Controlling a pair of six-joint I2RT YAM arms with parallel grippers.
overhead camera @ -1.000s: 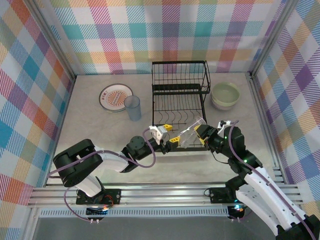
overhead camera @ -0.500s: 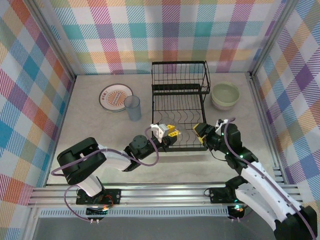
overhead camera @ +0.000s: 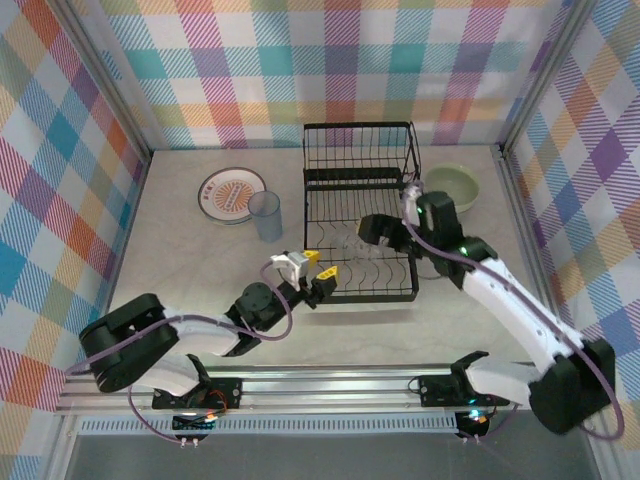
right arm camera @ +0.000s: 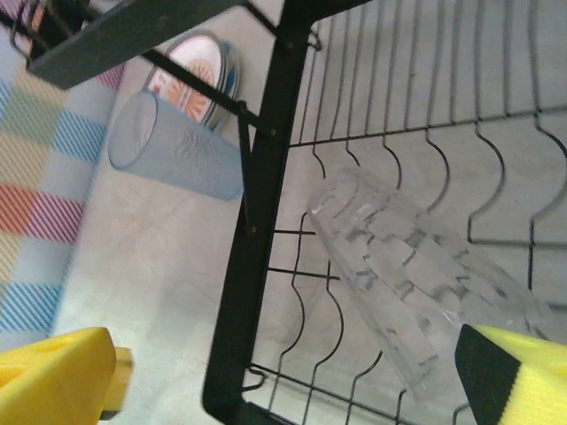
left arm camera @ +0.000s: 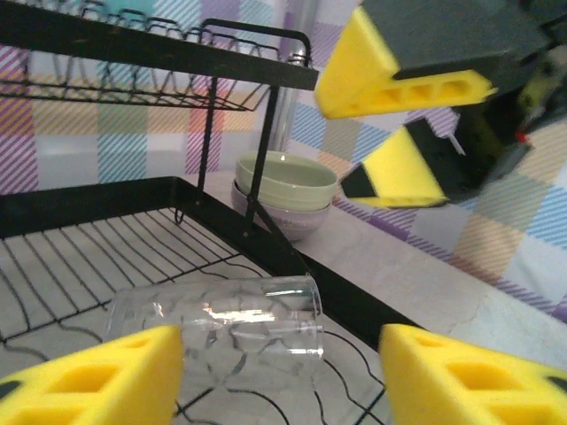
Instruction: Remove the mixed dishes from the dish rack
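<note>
A clear glass tumbler (left arm camera: 221, 323) lies on its side on the lower level of the black wire dish rack (overhead camera: 360, 150); it also shows from above (overhead camera: 352, 244) and under the right wrist (right arm camera: 416, 266). My left gripper (left arm camera: 279, 381) is open at the rack's front left corner (overhead camera: 318, 280), the tumbler lying just ahead of its yellow fingers (left arm camera: 89, 381), untouched. My right gripper (overhead camera: 378, 232) hangs open over the rack's lower level, its fingers (right arm camera: 53, 372) wide apart above the tumbler. A second, bluish tumbler (overhead camera: 266, 215) stands left of the rack beside the orange-patterned plate (overhead camera: 230, 194).
Stacked pale green and lavender bowls (overhead camera: 452, 190) sit on the table right of the rack, also in the left wrist view (left arm camera: 283, 190). The rack's upper tier (left arm camera: 133, 53) overhangs its rear half. Checked walls close in the table on three sides.
The clear tumbler, earlier held up at the rack's front edge between both grippers, now lies on the lower level. The right gripper moved back over the rack and opened; the left drew back leftward.
</note>
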